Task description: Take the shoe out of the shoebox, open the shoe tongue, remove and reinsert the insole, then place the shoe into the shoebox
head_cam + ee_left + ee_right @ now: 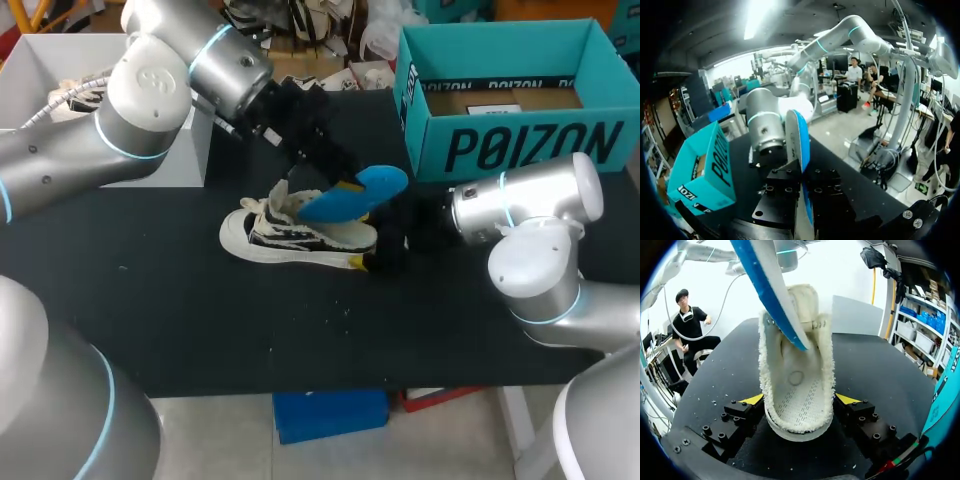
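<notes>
Your left gripper (345, 180) pinches the blue insole (362, 190) and holds it aloft, just right of centre in the head view. The insole slants down, with its lower end at the mouth of the shoe (295, 238). I cannot tell whether it touches inside. Seen from the left wrist, the insole stands on edge between the fingers.

Your right gripper (800, 401) clamps the shoe's heel, one yellow tip pressed to each side. The shoe sits sole down on the table (200, 320) at mid-frame, toe toward the left. The shoebox (520, 140) stands open at the upper right, apart from the shoe.

The insole looks thin, light and bendy, so it will likely buckle if you push it from the far end. Grip it close to the end going in and feed it along the shoe's floor. The upper looks like soft, frayed fabric that will likely cave in under a squeeze. The sole rim looks stiffer, so hold there, low on the heel, to brace the shoe without closing its mouth.
</notes>
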`<move>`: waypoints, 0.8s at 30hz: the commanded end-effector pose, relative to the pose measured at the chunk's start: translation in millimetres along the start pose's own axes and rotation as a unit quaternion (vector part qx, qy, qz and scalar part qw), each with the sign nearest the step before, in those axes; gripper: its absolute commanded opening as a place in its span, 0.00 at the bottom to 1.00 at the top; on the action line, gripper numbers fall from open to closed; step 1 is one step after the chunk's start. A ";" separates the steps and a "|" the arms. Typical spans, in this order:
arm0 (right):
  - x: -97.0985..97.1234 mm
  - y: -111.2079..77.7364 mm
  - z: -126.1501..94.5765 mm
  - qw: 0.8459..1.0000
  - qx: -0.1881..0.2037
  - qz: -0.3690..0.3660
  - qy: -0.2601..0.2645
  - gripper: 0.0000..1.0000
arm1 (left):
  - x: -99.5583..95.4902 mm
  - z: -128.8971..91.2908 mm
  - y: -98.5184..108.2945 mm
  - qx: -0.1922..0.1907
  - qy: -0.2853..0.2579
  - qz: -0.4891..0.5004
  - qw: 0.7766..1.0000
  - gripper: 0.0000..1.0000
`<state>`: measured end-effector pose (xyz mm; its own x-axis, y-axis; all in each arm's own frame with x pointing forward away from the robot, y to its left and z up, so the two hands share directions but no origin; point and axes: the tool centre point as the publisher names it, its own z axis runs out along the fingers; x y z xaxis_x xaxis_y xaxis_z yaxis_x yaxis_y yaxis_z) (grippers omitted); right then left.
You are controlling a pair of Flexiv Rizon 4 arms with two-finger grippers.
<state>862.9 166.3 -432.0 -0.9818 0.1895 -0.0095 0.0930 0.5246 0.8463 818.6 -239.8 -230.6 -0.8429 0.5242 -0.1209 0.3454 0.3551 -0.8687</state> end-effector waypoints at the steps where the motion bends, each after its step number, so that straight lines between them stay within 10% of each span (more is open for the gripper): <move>1: -0.1 -1.2 1.8 1.000 0.001 0.001 -0.001 0.00 | 12.4 -4.7 -14.4 0.042 -0.031 -0.019 0.998 0.00; 24: -0.1 -1.2 1.8 1.000 0.001 0.001 -0.001 0.00 | 32.3 -52.8 -142.4 0.266 -0.093 -0.113 0.953 0.00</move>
<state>862.9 166.3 -432.1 -0.9818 0.1895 -0.0095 0.0931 0.5246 0.8462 772.9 -234.5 -86.1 -0.9187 0.3905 0.0598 -0.0707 -0.0137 -0.9974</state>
